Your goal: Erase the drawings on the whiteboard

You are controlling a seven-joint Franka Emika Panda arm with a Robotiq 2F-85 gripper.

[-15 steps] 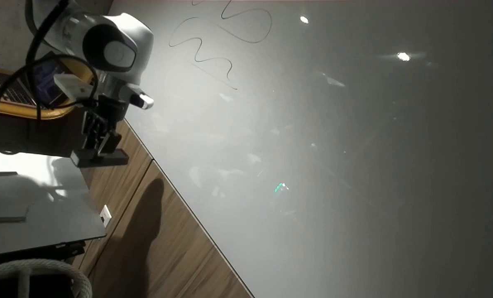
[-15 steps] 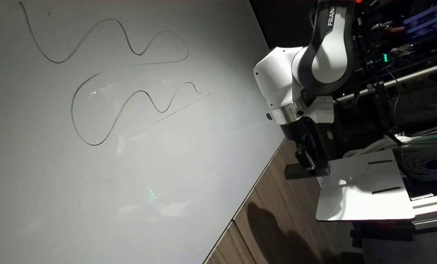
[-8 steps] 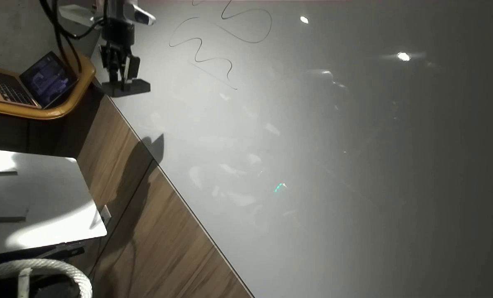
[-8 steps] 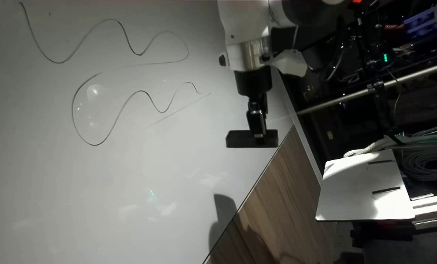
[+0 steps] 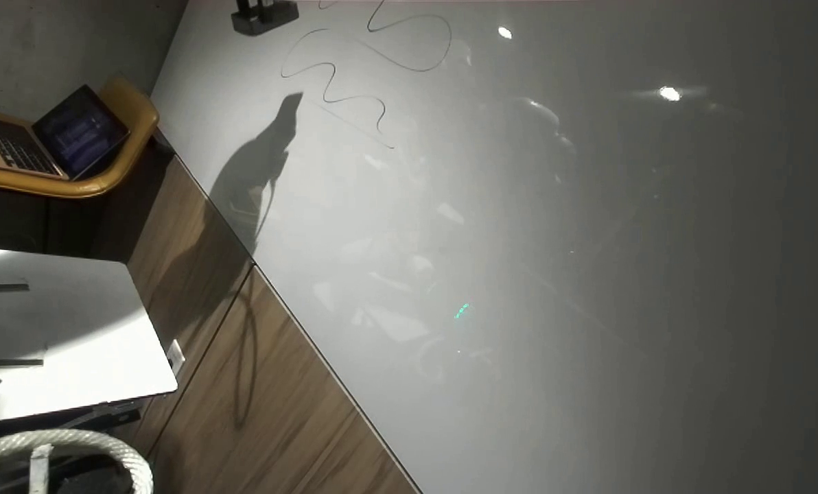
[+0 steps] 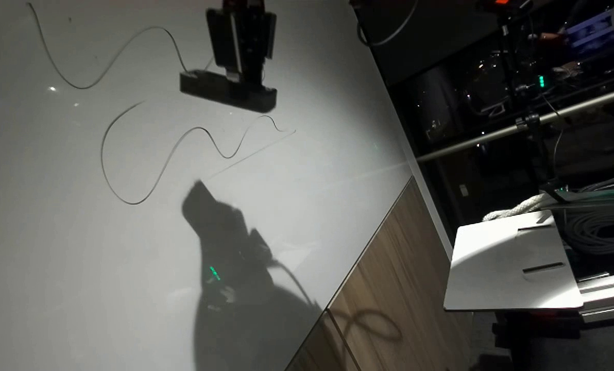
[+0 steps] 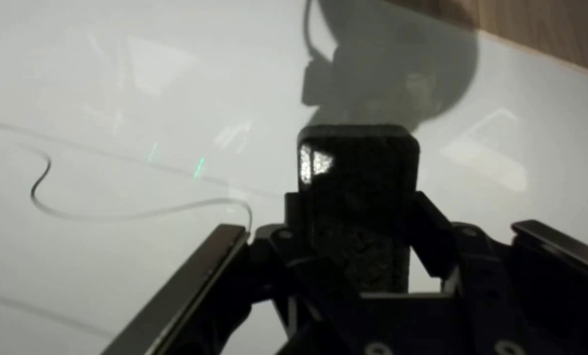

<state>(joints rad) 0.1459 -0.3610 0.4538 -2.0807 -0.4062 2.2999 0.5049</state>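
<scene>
The large pale whiteboard (image 5: 553,384) fills much of both exterior views (image 6: 54,268) and the wrist view (image 7: 141,266). The drawings are thin dark wavy lines, with an upper wave (image 6: 83,88) and a lower wave (image 6: 198,128). They also show in an exterior view (image 5: 416,71) and the wrist view (image 7: 33,192). My gripper (image 7: 355,207) is shut on a dark block-shaped eraser (image 7: 355,148), which also shows in both exterior views (image 5: 266,20) (image 6: 199,85). The eraser is apart from the board, off its shadow, and hides part of the upper wave.
A brown wood-grain strip (image 5: 299,384) borders the board. A grey-white plate (image 5: 73,329), a laptop (image 5: 79,134) on a yellow chair (image 5: 141,113) and a thick rope (image 5: 107,442) lie beyond it. A metal rail (image 6: 569,108) runs past the board's edge. The arm's shadow (image 6: 245,319) falls on the board.
My arm has moved from beside the wood strip to over the whiteboard near the drawings, carrying the eraser. Its shadow has moved onto the board. The drawn lines look the same.
</scene>
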